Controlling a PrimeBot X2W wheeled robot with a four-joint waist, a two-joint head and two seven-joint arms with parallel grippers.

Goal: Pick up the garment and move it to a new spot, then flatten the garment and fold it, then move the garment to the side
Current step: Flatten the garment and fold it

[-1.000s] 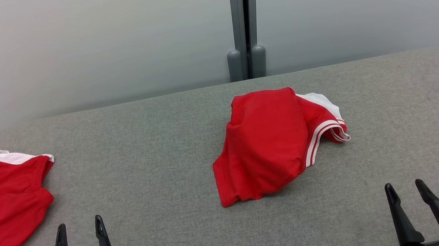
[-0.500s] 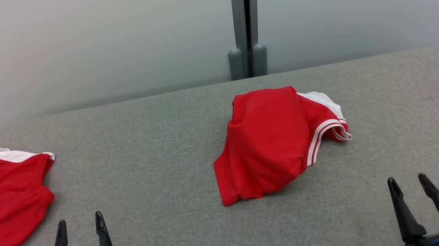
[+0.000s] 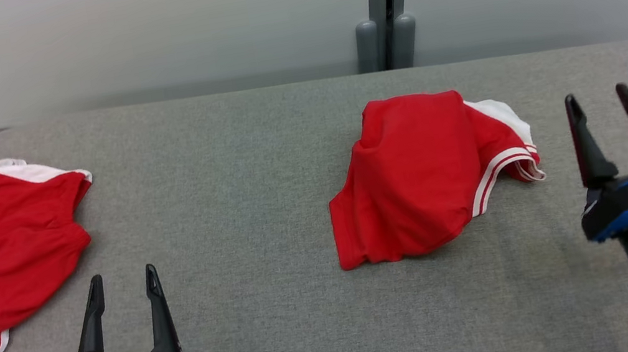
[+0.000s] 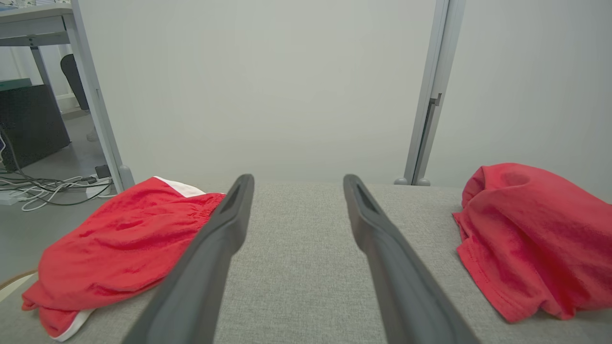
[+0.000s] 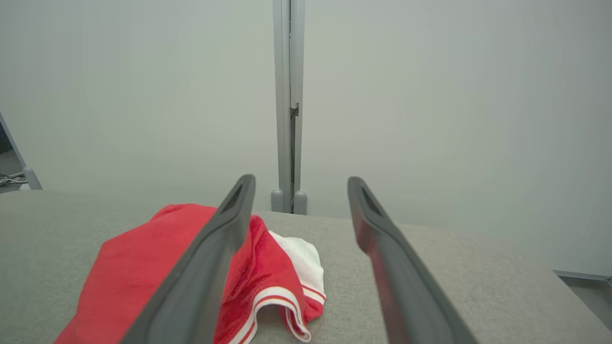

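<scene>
looking down in the head view, the crumpled red garment (image 3: 415, 176) sits heaped right of centre on the grey tabletop (image 3: 225, 171), not yet lifted, so the pick-up looks barely begun. a second red garment (image 3: 4, 250) lies well apart at the left edge, likely one set aside. the left jaws rest spread wide and empty near the front. the right jaws, equally spread and empty, hover near the heap's white-striped hem (image 3: 496, 172), probably lining up a grasp. in the left wrist view, the jaws frame bare tabletop, with the heap (image 4: 530, 234) off to the right. in the right wrist view, the hem (image 5: 267, 294) lies just ahead, slightly left of the gap.
</scene>
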